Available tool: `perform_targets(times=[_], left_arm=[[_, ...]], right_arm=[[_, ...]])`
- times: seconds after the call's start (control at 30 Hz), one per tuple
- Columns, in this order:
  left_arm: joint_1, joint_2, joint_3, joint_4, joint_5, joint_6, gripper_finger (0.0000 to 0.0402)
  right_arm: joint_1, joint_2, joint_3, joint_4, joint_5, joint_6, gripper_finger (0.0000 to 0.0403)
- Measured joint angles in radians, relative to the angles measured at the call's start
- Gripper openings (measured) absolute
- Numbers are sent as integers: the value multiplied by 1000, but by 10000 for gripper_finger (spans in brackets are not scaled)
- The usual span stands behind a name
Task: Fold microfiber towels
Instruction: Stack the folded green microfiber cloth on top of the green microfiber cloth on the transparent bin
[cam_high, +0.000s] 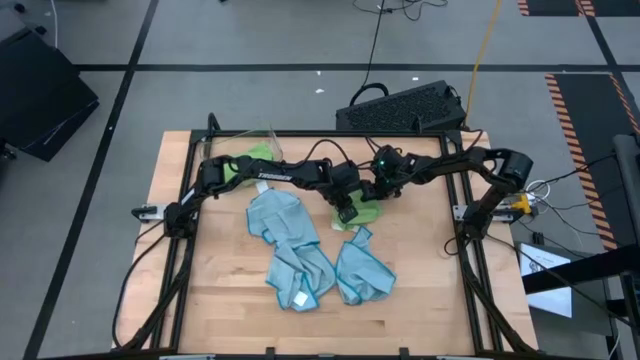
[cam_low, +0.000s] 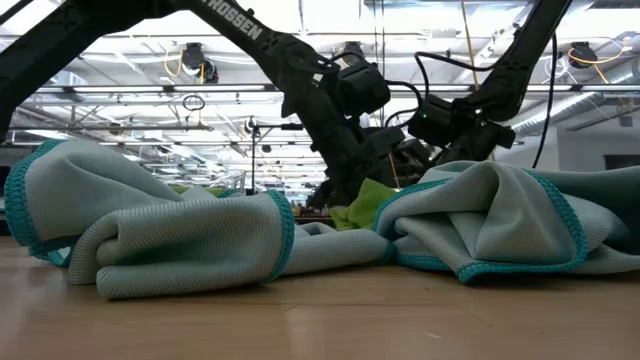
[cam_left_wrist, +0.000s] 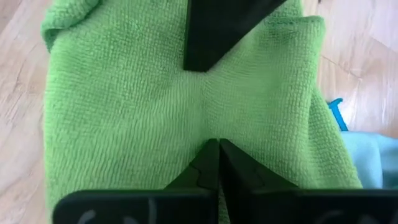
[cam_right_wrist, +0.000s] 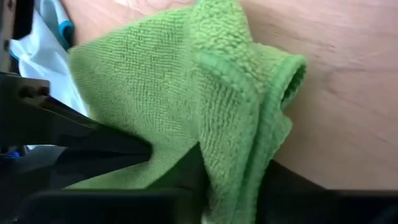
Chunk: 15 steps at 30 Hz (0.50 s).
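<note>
- The left gripper (cam_high: 347, 212) was positioned near the centre of the wooden table (cam_high: 420, 300), over a lime green towel (cam_high: 364, 213).
- In the left wrist view, the left gripper's fingers (cam_left_wrist: 210, 163) were pressed together, with the green cloth (cam_left_wrist: 124, 112) nearly smooth around their tips; the jaws were clamped on a pinch of that towel.
- The right gripper (cam_high: 385, 190) was just beside the left gripper, on the far side of the same green towel.
- In the right wrist view, a folded, hemmed edge of the green towel (cam_right_wrist: 242, 93) ran down between the right gripper's dark fingers; the jaws were closing on it.
- In the low view, the green towel (cam_low: 362, 205) showed between two blue cloths, under both grippers.
- Two light blue towels lay crumpled on the table in front of the grippers: one nearest the left arm (cam_high: 275, 215), with a small white tag showing (cam_high: 300, 275), and one toward the right arm's side (cam_high: 362, 270). The two touched.
- Another green towel (cam_high: 243, 160) lay at the far left of the table, partly covered by the left arm, beside a clear plastic bin (cam_high: 262, 140).
</note>
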Motion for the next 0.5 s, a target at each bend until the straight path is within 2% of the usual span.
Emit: perform_targets(times=[0.07,0.13,0.33,0.5], left_arm=[[1,0,0,2,0,-1,22],[6,-2,0,-4,8,-15,23],[65,-112,1,-230,62,-176,23],[87,-233,1,-398,3,-210,28]], right_arm=[[0,0,0,0,16,-20,29],[0,0,0,0,21,-37,11],[-19,-14,-3,30,-11,-69,9],[-51,-89,-1,138,-84,-26,5]])
